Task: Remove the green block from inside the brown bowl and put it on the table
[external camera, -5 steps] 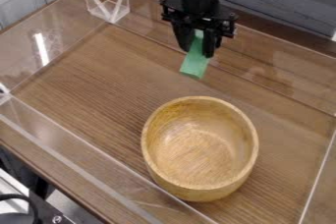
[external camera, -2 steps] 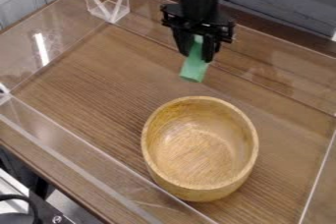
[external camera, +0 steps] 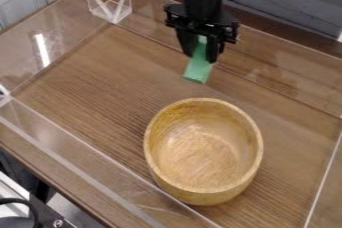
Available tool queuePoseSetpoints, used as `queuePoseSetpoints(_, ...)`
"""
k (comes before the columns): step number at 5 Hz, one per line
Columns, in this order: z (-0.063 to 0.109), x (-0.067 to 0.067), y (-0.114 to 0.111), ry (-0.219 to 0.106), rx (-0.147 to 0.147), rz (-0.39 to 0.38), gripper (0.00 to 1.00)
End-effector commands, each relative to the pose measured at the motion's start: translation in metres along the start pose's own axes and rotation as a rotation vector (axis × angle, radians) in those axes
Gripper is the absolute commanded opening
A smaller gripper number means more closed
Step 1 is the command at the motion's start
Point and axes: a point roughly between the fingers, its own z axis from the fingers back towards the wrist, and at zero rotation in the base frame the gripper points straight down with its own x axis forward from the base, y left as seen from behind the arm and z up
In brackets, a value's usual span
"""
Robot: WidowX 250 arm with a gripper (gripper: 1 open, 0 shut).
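Gripper (external camera: 203, 44): clamped on green block (external camera: 199, 66), barely lower than before.
Brown bowl (external camera: 203, 149): we see it empty; release onto table (external camera: 94, 82) remains.

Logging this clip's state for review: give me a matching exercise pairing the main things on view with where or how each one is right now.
Things:
1. green block
2. brown bowl
3. tool
4. table

States:
A. empty, sitting on the wood surface near the front
B. pointing down, shut on an object
C. hanging tilted from the black fingers, outside the bowl
D. wood-grain surface edged by clear walls

Pairs: 1-C, 2-A, 3-B, 4-D
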Motion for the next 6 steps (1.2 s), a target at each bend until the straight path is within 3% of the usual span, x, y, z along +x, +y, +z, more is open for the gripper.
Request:
queuePoseSetpoints(1, 0.016, 0.013, 0.011, -0.068, 0.006, 0.001, 0.00)
queuePoseSetpoints(6, 0.022, 0.008, 0.044, -0.116, -0.008, 0.032, 0.00)
